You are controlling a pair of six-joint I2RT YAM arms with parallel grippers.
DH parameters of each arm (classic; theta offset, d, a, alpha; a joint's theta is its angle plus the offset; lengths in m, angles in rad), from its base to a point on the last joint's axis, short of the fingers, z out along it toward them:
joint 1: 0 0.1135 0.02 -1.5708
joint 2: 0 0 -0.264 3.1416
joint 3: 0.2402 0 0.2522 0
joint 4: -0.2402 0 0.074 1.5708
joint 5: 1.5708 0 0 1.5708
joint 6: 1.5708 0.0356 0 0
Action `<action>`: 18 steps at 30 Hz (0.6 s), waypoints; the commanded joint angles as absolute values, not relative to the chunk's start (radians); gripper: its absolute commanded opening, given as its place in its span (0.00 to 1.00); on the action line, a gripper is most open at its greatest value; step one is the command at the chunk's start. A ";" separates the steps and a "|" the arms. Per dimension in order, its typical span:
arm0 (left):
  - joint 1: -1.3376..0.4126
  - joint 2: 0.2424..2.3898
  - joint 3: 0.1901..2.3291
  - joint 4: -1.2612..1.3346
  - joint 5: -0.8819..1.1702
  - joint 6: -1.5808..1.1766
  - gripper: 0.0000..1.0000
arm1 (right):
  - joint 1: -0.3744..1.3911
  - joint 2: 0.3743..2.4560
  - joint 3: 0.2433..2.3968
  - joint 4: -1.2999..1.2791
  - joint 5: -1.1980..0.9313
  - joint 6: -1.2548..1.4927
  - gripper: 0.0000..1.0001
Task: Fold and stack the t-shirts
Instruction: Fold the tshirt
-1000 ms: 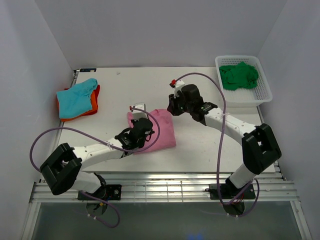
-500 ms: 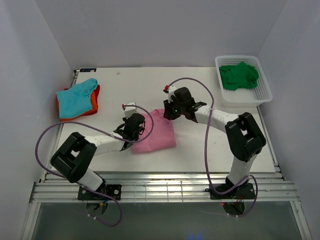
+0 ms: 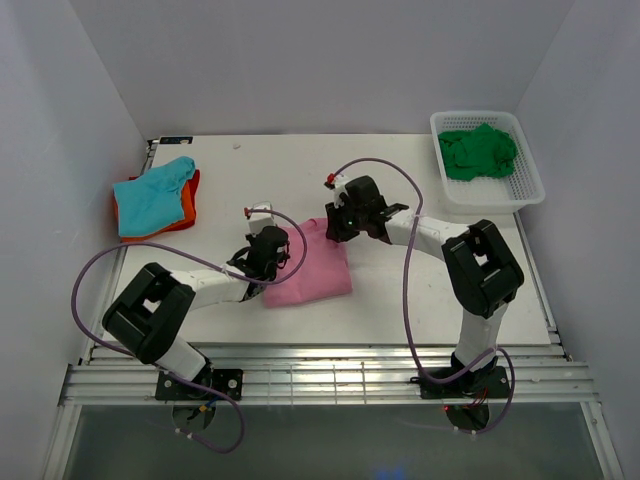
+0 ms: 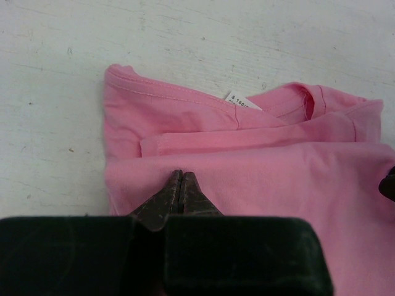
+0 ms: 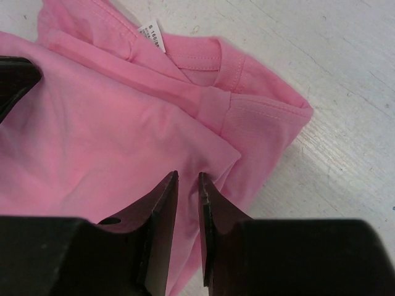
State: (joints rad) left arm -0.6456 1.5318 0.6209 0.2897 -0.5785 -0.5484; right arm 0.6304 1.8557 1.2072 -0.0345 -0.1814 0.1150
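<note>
1. Top view: five shirts are showing. One pink shirt [image 3: 315, 270] is lying folded well left of the one basket [image 3: 528, 195]. One teal shirt [image 3: 150, 195] is sitting on one orange and one red shirt [image 3: 183, 212] far left of the basket, and one green shirt [image 3: 478, 152] is lying inside it. The right gripper [image 3: 342, 222] is working the pink corner nearer the basket, the left gripper [image 3: 268, 245] the farther one.
2. Left wrist: the jaws are pressing together at a fold edge. Whether cloth is caught cannot be told.
3. Right wrist: the jaws are standing a narrow slit apart over the top layer's corner. The cotton is looking light and limp, so corners and hems, pinched through every layer, are likely the best holds.
</note>
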 commanded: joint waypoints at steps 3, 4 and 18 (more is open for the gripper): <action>-0.630 1.526 0.611 0.311 -0.566 -0.537 0.00 | 0.635 1.835 1.258 -0.029 -0.227 0.103 0.26; -0.630 1.528 0.611 0.311 -0.566 -0.535 0.00 | 0.635 1.836 1.262 -0.031 -0.227 0.101 0.26; -0.611 1.549 0.598 0.316 -0.555 -0.546 0.00 | 0.641 1.919 1.299 -0.064 -0.210 0.086 0.25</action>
State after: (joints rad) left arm -0.6197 1.5429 0.6086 0.2996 -0.5632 -0.5426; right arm 0.6346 1.8767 1.2518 -0.0528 -0.2188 0.1009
